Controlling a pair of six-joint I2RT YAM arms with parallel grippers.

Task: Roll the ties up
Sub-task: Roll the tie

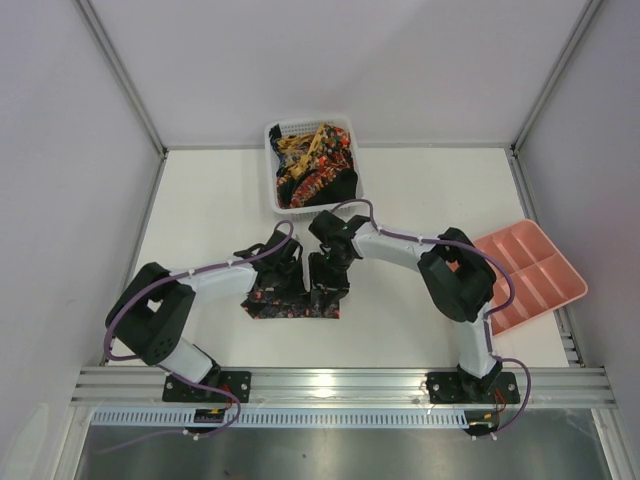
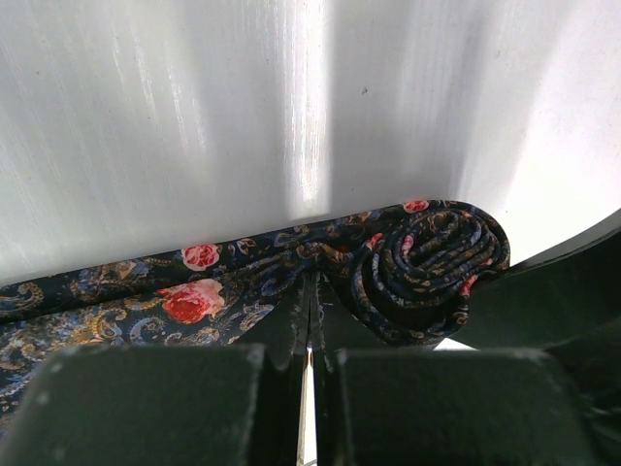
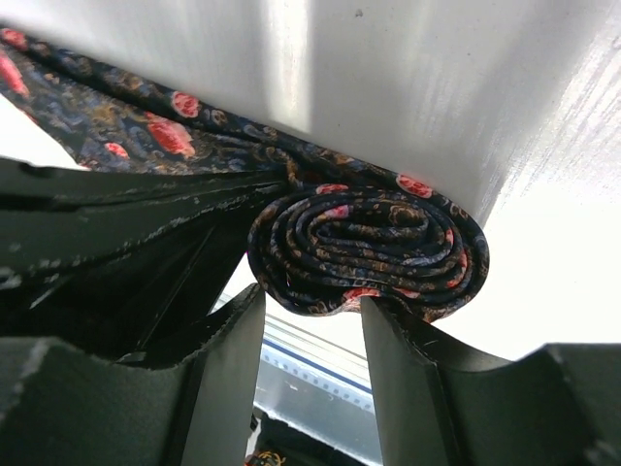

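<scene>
Right hand (image 3: 312, 301) open at the part-rolled tie (image 3: 369, 243), left hand (image 2: 309, 282) closed beside it; basket (image 1: 274, 200) beyond, tray (image 1: 562, 292) rightward.

floral tie (image 3: 369, 248) rolled into a tight coil — right gripper (image 3: 312, 316) jaws parted beneath it.

The rolled tie (image 3: 369, 248) blocks the gap at the tips of the right gripper (image 3: 309, 316) — the left gripper (image 3: 107, 233) crowds just beside them; past the fingers, bare table (image 3: 408, 78) lies free

I see the tie (image 3: 369, 254) as soft, matt printed cloth; the table (image 2: 194, 107) looks smooth, white, with a streaky sheen.
</scene>
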